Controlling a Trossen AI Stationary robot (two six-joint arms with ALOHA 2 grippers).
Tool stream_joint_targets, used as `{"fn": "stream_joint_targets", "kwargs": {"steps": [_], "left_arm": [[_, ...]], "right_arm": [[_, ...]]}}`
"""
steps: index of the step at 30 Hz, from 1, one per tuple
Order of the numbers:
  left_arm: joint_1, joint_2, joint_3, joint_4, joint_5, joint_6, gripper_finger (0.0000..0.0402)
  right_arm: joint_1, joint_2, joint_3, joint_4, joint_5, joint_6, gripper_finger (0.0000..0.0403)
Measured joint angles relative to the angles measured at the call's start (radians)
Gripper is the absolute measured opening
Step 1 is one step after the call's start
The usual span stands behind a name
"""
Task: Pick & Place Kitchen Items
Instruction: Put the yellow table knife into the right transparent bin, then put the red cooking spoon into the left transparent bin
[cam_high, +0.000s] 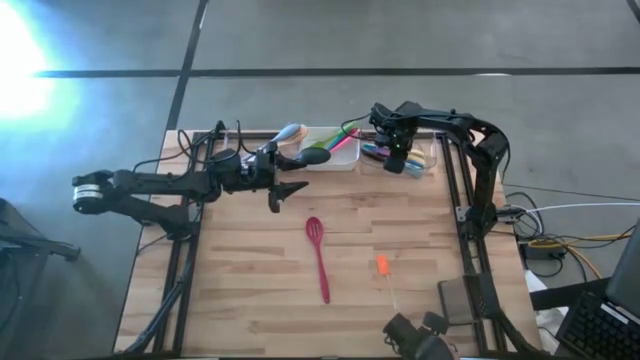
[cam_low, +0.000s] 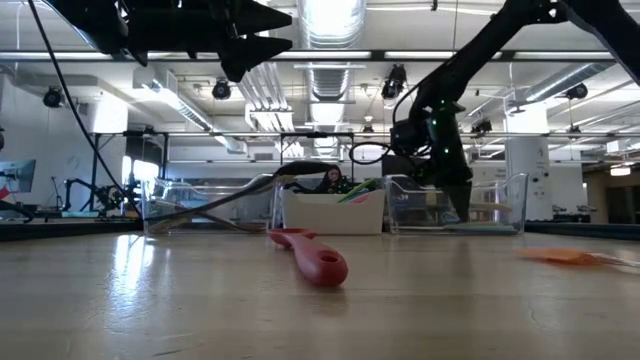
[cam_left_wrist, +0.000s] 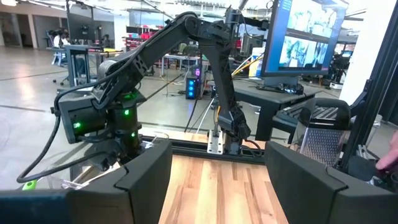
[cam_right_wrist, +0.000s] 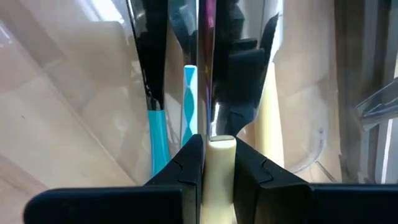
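My right gripper (cam_high: 398, 160) points steeply down into the clear tray (cam_high: 425, 165) at the far right and is shut on a pale cream-handled utensil (cam_right_wrist: 219, 163). Under it in the tray lie a teal-handled utensil (cam_right_wrist: 158, 134) and black ones (cam_right_wrist: 242, 68). A red slotted spatula (cam_high: 318, 255) lies flat on the table's middle, and a small orange utensil (cam_high: 382, 265) lies to its right. A black ladle (cam_high: 315, 157) lies in the clear tray at the far left, and green and pink utensils (cam_high: 345, 137) rest in the white tray (cam_high: 335, 162). My left gripper (cam_high: 290, 190) hovers open, level, left of the white tray. My right gripper pinches the cream handle (cam_right_wrist: 220, 149) between its two fingers, coming from above and pointing down. The handle's blunt end shows right at the fingertips; more of the handle shows between the fingers. I cannot tell whether the utensil touches the tray or the things in it.
A second clear tray (cam_low: 205, 205) stands at the far left. The ladle's long handle (cam_low: 220, 205) slants up in that tray toward the white tray. Bare wood lies along the near half around the red spatula. A dark device (cam_high: 462, 298) sits at the near right edge.
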Motion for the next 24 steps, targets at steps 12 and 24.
{"fn": "stream_joint_targets", "kwargs": {"steps": [12,24], "left_arm": [[0.0,0.0,0.0,0.0,0.0,0.004,0.0261],[0.0,0.0,0.0,0.0,0.0,-0.021,0.0261]], "right_arm": [[-0.001,-0.081,0.025,0.023,0.021,0.019,0.0143],[0.076,-0.321,0.018,-0.063,-0.009,0.16,0.0161]]}}
